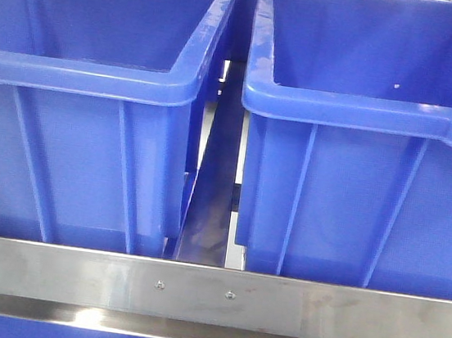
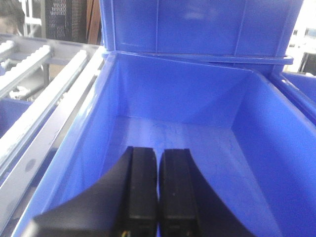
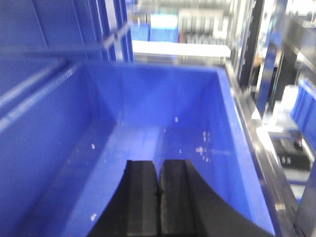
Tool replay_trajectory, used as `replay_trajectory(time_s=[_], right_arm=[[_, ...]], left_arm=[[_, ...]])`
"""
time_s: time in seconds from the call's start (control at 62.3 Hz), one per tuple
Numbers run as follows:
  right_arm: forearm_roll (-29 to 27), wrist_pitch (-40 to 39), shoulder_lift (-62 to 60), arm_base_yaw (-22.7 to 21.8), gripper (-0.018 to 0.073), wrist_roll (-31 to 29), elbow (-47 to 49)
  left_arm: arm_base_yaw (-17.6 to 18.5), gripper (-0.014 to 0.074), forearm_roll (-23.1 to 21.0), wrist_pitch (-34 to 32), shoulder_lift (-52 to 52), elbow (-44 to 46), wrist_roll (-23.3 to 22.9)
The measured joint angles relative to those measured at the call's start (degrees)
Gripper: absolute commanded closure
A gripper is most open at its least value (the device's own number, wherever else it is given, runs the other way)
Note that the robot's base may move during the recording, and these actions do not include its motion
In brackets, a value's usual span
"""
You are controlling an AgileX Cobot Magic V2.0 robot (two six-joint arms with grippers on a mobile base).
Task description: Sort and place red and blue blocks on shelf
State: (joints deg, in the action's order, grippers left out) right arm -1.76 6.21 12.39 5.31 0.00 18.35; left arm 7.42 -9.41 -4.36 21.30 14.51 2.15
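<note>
The red and blue blocks are out of view in every frame. The shelf shows as a brushed steel front rail [image 1: 210, 296] across the front view, and as roller tracks [image 2: 34, 106] at the left of the left wrist view. My left gripper [image 2: 158, 154] is shut and empty, hovering over the inside of a large blue bin [image 2: 207, 113]. My right gripper [image 3: 159, 165] is shut and empty over the inside of another blue bin [image 3: 148, 103]. Neither gripper shows in the front view.
Two large blue bins [image 1: 85, 110] [image 1: 369, 145] stand side by side on the shelf behind the rail, with a narrow gap [image 1: 217, 176] between them. More blue bins are stacked behind [image 2: 197, 24]. A steel shelf edge [image 3: 261, 148] runs along the right bin's side.
</note>
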Motion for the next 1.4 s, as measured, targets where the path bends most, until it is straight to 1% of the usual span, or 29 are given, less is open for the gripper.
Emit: replay_trajectory(time_s=[0.177,0.739,0.931,1.092,1.22,1.317,1.397], right_arm=[[-0.28,1.34,-1.86,0.0,0.0508,0.0,-0.02],[-0.28,1.34,-2.37,0.0,0.0508,0.0,-0.86],[-0.28,0.87,-5.67,0.0,0.0508,0.0,-6.34],[-0.28,0.87,-11.4,0.0,0.0508,0.0,-13.64],[-0.28,0.62,-12.91,0.0,0.0508,0.37,-18.56],[-0.28,1.03,-12.91,0.0,0.0508,0.37,-20.08],[-0.28,-0.11,-12.91,0.0,0.0508,0.48,-20.09]], left_arm=[[0.0,0.0473,-0.09,0.0,-3.45,-1.85,0.0],[0.0,0.0473,-0.09,0.0,-3.48,-1.95,0.0],[0.0,0.0473,-0.09,0.0,-3.48,-1.95,0.0],[0.0,0.0473,-0.09,0.0,-3.48,-1.95,0.0],[0.0,0.0473,-0.09,-0.05,-3.58,-1.95,0.0],[0.0,0.0473,-0.09,-0.05,-3.61,-1.95,0.0],[0.0,0.0473,-0.09,-0.05,-3.6,-1.95,0.0]])
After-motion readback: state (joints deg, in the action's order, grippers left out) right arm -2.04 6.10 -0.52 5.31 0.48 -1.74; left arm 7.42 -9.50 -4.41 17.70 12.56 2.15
